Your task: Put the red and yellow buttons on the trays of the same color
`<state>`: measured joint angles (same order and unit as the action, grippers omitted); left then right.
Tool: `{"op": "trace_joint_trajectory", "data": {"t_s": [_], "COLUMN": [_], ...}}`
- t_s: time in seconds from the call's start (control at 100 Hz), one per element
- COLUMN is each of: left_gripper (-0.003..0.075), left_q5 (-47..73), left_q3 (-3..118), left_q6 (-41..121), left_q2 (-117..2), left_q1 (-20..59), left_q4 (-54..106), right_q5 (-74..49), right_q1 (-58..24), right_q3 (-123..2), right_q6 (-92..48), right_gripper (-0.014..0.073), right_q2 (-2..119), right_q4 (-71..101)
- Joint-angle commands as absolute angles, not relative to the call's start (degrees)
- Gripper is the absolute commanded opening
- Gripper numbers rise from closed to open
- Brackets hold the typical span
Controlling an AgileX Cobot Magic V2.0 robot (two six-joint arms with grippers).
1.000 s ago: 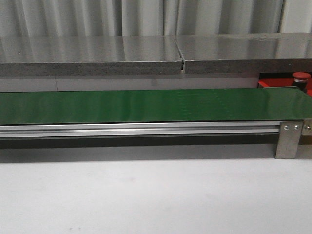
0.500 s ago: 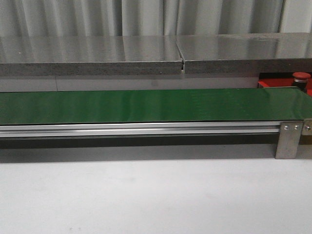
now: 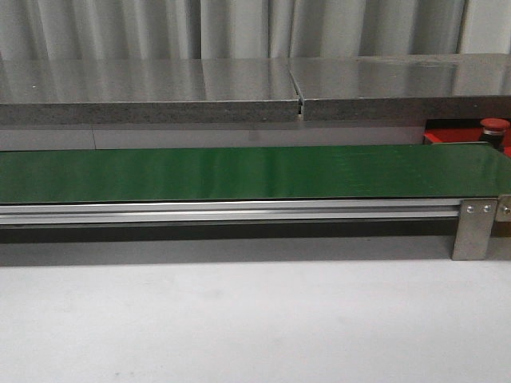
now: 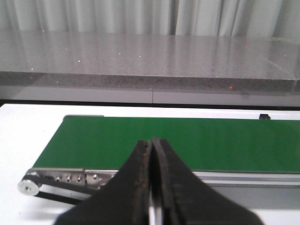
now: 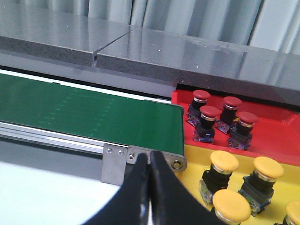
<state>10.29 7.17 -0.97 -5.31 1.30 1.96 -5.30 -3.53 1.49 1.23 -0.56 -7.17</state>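
Observation:
Several red buttons (image 5: 210,112) stand on the red tray (image 5: 276,133) beyond the belt's end in the right wrist view. Several yellow buttons (image 5: 224,161) stand on a yellow tray (image 5: 194,161) beside it, nearer to me. My right gripper (image 5: 149,157) is shut and holds nothing, hanging just before the belt's end bracket, left of the yellow tray. My left gripper (image 4: 152,140) is shut and empty, over the near edge of the green belt (image 4: 197,140). In the front view only one red button (image 3: 493,124) and a corner of the red tray (image 3: 437,137) show at the far right.
The long green belt (image 3: 239,171) runs across the table with nothing on it, on an aluminium rail with a metal bracket (image 3: 471,227) at its right end. A grey stone ledge (image 3: 160,100) runs behind it. White tabletop (image 3: 239,319) lies in front.

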Motion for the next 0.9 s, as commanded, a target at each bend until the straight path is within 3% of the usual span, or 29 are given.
{"op": "trace_joint_trajectory", "data": {"t_s": [0.0, 0.2, 0.89], "left_gripper": [-0.0019, -0.0019, -0.0019], "left_q5": [3.58, 0.00, -3.29], "left_q3": [5.17, -1.91, -1.79], "left_q6": [-6.50, -7.00, -7.00], "left_q2": [-3.31, 2.43, 2.55], "left_q1": [1.80, 2.55, 5.53], "left_q4": [-1.76, -2.04, -3.82], "right_q5": [-0.56, -0.56, -0.56], "right_q1": [-3.66, -3.66, -3.66], "right_q3": [0.94, 0.94, 0.94], "right_q6": [1.34, 1.34, 1.34], "right_gripper": [-0.0068, -0.0068, -0.0068], "right_q2": [-1.44, -1.44, -1.44], "right_q4": [-7.93, -7.93, -7.93]}}
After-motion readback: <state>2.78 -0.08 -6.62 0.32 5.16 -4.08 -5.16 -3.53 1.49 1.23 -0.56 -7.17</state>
